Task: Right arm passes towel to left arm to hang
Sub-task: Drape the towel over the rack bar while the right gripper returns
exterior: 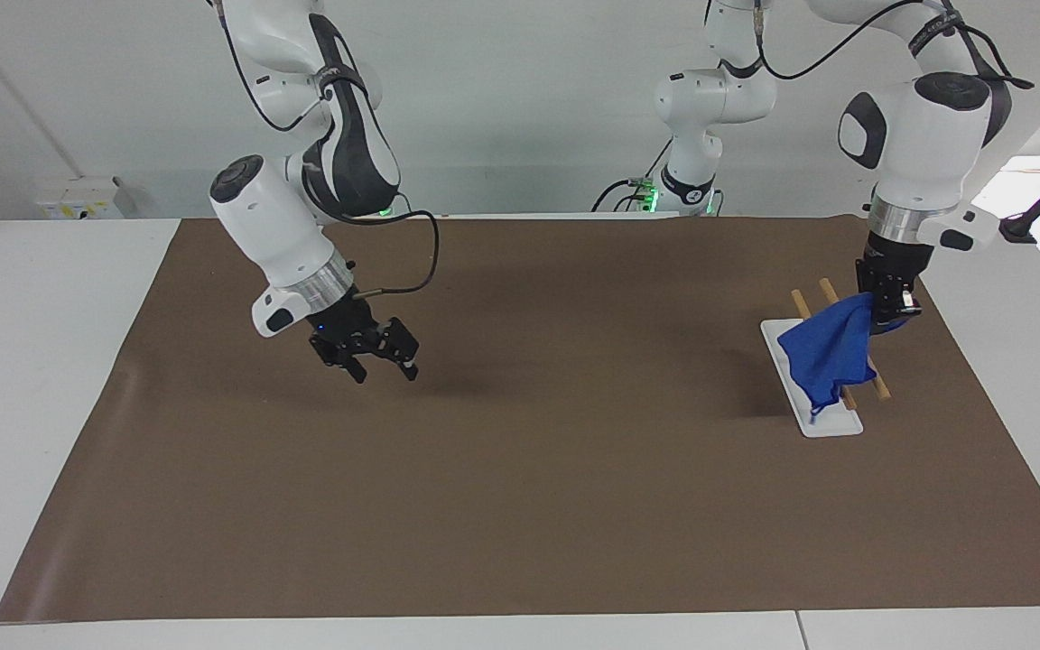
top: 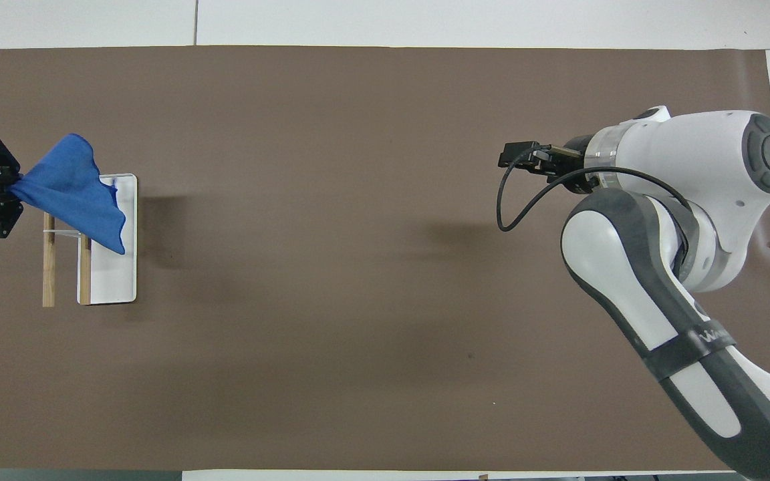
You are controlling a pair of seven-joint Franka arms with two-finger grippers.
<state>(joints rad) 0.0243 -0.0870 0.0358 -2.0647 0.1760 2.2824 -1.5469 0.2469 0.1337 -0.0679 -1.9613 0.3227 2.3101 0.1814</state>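
Facing view: left tool (exterior: 886, 305) clamped on towel (exterior: 825, 354) over rack (exterior: 811, 379); right tool (exterior: 383, 364) apart above mat (exterior: 520, 506).

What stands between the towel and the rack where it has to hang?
Nothing visible does. The left hand holds the towel by one corner right over the wooden rack and its white base. The right hand waits over the bare mat.

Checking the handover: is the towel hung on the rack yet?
Not yet: towel dangles from the left gripper over the rack.
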